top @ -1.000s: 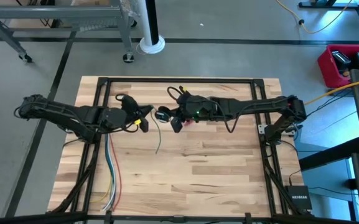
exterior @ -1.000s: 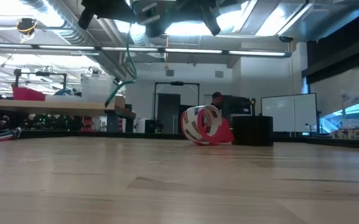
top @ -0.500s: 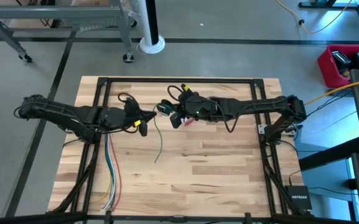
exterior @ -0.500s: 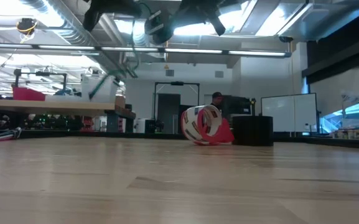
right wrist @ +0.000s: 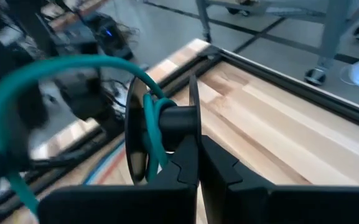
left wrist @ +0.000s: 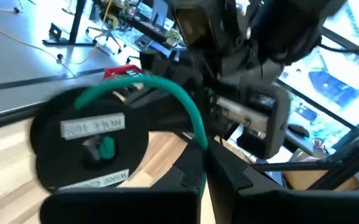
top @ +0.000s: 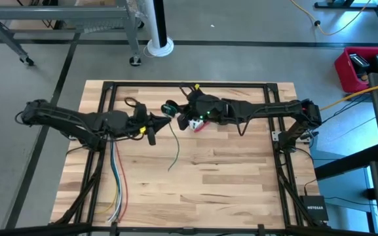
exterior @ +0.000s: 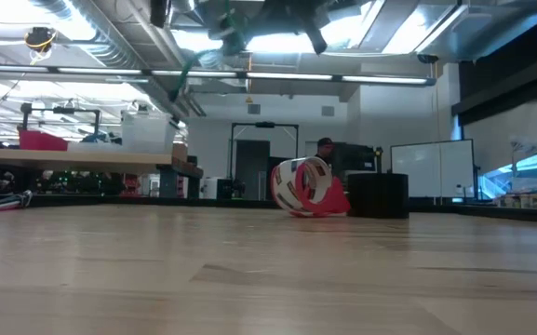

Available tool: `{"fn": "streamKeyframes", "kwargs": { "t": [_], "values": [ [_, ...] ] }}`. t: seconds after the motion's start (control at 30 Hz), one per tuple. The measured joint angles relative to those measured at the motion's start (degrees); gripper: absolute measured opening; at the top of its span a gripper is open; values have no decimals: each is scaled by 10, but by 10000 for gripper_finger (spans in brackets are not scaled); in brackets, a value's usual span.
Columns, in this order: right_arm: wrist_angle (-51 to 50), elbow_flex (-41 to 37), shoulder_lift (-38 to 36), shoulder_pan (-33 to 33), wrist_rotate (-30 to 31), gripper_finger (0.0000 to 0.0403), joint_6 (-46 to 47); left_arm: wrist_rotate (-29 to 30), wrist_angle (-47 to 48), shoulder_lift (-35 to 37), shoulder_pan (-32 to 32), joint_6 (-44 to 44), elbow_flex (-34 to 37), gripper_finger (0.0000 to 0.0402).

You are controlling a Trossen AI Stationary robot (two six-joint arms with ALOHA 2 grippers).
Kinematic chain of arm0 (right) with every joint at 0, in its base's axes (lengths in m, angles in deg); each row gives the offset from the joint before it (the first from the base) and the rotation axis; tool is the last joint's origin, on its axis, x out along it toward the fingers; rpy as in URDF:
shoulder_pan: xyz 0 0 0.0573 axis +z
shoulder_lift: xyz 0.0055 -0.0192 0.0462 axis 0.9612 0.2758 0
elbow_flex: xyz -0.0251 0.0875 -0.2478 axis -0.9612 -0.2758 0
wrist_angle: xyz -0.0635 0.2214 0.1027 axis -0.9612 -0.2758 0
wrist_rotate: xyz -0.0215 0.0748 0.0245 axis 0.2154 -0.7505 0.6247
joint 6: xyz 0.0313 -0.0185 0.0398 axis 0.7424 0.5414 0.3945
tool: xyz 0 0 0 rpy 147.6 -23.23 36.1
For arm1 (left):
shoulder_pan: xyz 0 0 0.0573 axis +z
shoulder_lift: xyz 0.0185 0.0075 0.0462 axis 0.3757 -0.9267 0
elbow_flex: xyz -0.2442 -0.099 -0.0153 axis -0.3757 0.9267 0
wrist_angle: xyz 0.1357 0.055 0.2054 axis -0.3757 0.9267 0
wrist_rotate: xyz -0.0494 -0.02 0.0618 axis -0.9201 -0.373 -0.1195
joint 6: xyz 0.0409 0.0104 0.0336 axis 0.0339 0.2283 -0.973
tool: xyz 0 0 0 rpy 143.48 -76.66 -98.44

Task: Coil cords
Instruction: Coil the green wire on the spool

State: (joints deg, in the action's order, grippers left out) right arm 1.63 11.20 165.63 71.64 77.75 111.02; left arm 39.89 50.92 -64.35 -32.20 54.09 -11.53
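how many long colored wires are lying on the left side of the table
4: green, yellow, white and red wires run side by side toward the near edge, below the left arm. More may be hidden under that arm.

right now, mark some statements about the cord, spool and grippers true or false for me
1. The green cord is wound on a black spool. True.
2. The right gripper is open. False: it is shut on the spool.
3. The cord's loose end trails over the table. True.
4. The tape roll hangs from the left gripper. False: it rests on the table.
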Motion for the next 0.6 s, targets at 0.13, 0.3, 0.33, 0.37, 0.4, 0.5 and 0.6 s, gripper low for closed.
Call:
{"fn": "streamKeyframes", "kwargs": {
  "t": [0.13, 0.3, 0.33, 0.37, 0.4, 0.5, 0.6],
  "values": [
    [26, 0, 0, 0, -7, 3, 0, -21, -45, -38, 1, -7, 0, 0],
    [30, 0, 0, 0, -8, 3, 0, -51, -85, -89, 1, -2, 0, 0],
    [30, 0, 0, 1, -8, 3, 0, -52, -83, -97, 1, 0, 0, 0],
    [31, 0, 0, 1, -8, 3, 0, -53, -81, -103, 1, 6, 0, 0],
    [31, 0, 0, 1, -8, 3, 0, -53, -74, -108, 1, 11, 0, 0],
    [33, 0, 0, 1, -11, 3, 0, -52, -43, -114, 1, 14, 0, 0],
    [32, 0, -2, 1, -26, 3, 0, -40, -2, -115, 0, 26, 0, 0]
  ]
}}
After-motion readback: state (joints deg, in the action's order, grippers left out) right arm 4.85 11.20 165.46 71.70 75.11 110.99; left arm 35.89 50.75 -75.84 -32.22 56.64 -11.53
